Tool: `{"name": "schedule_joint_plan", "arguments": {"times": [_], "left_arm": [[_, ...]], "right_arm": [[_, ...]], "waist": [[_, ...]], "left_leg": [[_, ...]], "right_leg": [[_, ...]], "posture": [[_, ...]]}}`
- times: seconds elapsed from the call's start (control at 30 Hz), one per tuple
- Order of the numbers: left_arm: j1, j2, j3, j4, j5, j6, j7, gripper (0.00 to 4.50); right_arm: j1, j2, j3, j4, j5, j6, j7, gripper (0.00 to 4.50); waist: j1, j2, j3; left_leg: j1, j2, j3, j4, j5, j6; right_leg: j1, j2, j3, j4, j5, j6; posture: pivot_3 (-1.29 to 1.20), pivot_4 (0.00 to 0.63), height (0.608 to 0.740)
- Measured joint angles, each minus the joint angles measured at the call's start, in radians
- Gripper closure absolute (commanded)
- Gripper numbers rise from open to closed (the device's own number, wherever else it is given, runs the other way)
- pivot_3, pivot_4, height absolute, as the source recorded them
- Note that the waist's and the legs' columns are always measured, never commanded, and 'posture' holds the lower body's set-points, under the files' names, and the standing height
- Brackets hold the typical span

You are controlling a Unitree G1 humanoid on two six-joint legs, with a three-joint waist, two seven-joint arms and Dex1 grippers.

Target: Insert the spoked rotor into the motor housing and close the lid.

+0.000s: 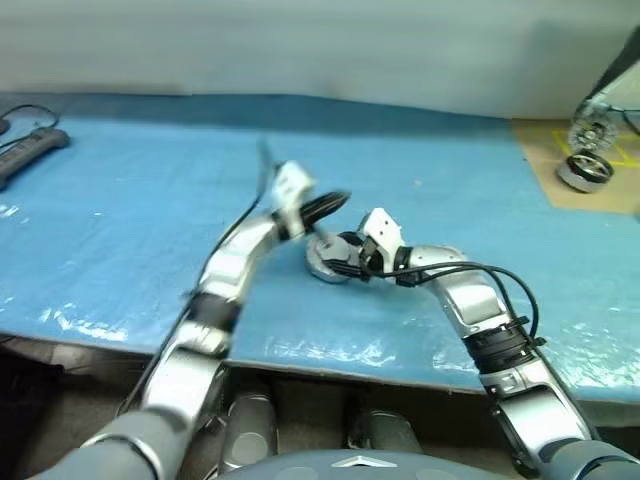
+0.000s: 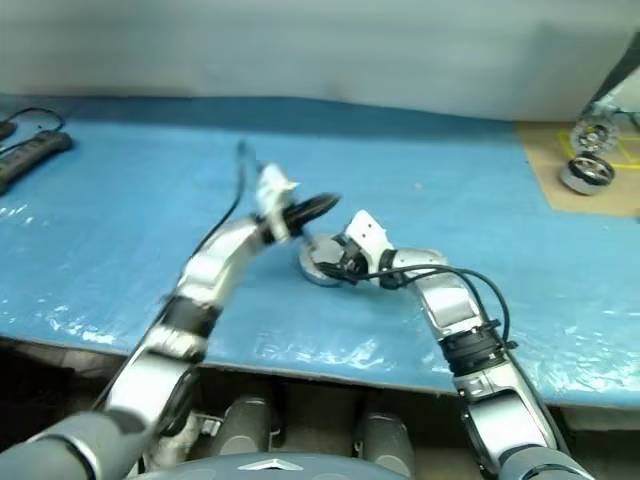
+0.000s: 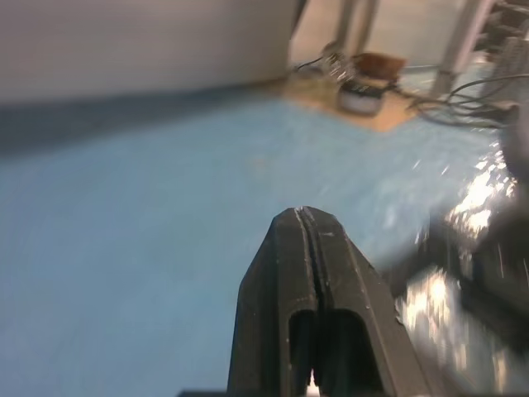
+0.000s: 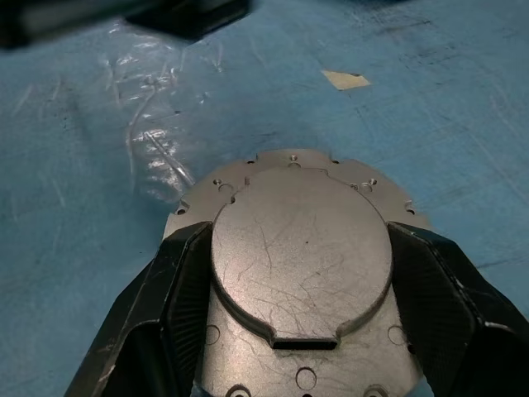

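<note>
Far left of the motor housing (image 4: pixel 297 273) you see a dark power strip (image 1: pixel 30 150) on the blue sheet (image 1: pixel 130 230). The left gripper (image 3: pixel 304 222), fingers pressed together, hovers just beside the housing. The right gripper (image 4: pixel 297 289) clamps its scratched grey lid (image 4: pixel 299 252). Far right stands a shiny twin motor unit (image 1: pixel 588 150).

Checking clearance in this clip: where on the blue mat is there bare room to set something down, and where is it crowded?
Bare: the blue mat between the power strip and the left gripper, and from the right gripper toward the cardboard sheet. Crowded: mid-mat, where both grippers meet at the motor housing, its lid down.
</note>
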Motion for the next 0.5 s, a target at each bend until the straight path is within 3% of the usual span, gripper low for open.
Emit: {"name": "schedule_joint_plan", "arguments": {"times": [0.07,0.13,0.2,0.27,0.5], "left_arm": [[0.032,-0.038,-0.03,0.043,0.037,-0.09,0.012,4.5],[0.095,-0.058,-0.048,0.122,0.042,-0.094,-0.006,4.5],[0.097,-0.047,-0.021,0.139,0.001,-0.086,-0.038,4.5],[0.078,-0.018,-0.001,0.151,-0.001,-0.078,-0.055,4.5],[0.05,0.003,0.074,0.153,-0.044,-0.07,-0.061,4.5]], "right_arm": [[0.038,0.0,-0.002,-0.02,0.014,0.001,0.01,1.56],[0.036,-0.003,-0.002,-0.037,0.017,0.007,0.013,1.56],[0.036,-0.012,0.001,-0.058,0.018,0.013,0.017,1.56],[0.034,-0.012,-0.003,-0.063,0.019,0.027,0.016,1.56],[0.034,-0.012,-0.013,-0.049,0.018,0.033,-0.009,1.56]], "waist": [[-0.037,0.009,-0.018],[-0.055,0.01,-0.021],[-0.049,0.002,-0.021],[-0.046,0.001,-0.022],[-0.033,0.001,-0.021]], "left_leg": [[0.009,-0.009,-0.005,0.0,-0.006,0.001],[0.006,-0.008,-0.005,-0.001,-0.01,-0.001],[-0.005,-0.001,-0.011,0.001,-0.007,0.002],[-0.006,-0.002,-0.011,0.003,-0.008,0.003],[-0.004,-0.001,-0.01,0.008,-0.008,-0.001]], "right_leg": [[0.011,-0.005,0.0,-0.014,0.009,0.007],[0.005,-0.003,0.002,-0.012,0.008,0.002],[-0.009,0.003,-0.004,-0.005,0.009,0.0],[-0.014,0.002,-0.005,0.006,0.006,-0.004],[-0.009,-0.001,-0.007,0.005,0.003,-0.009]], "posture": [[0.0,0.15,0.74],[0.0,0.15,0.74],[0.0,0.15,0.74],[0.0,0.15,0.74],[0.0,0.15,0.74]]}}
